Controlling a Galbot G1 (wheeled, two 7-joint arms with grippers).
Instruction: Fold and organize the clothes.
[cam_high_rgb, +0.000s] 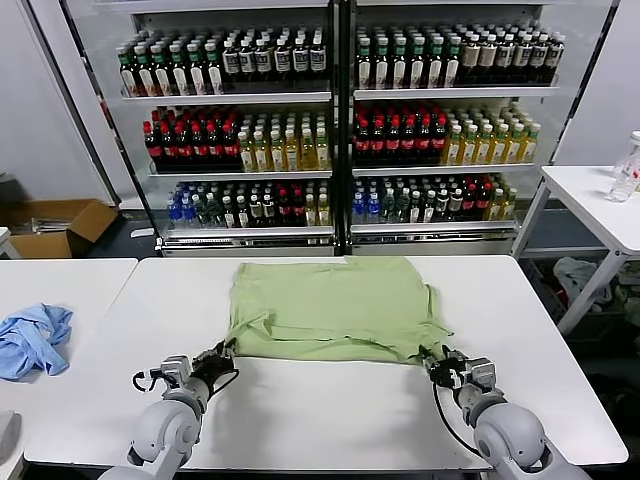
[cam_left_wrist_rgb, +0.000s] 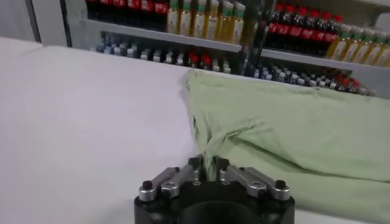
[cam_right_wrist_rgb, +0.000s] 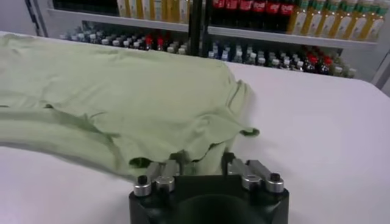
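Lies flat on the white surface (cam_high_rgb: 330, 420): soft, light green shirt (cam_high_rgb: 330, 305), floppy and easy to bunch. Best held by the near corners. Left claw (cam_high_rgb: 222, 355) pinching the 7 o'clock corner. Right claw (cam_high_rgb: 437, 362) pinching the 5 o'clock corner. Needs both lifted together.

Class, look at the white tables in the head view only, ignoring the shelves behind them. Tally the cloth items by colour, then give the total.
Light green shirt: 1
Light blue cloth: 1
Total: 2
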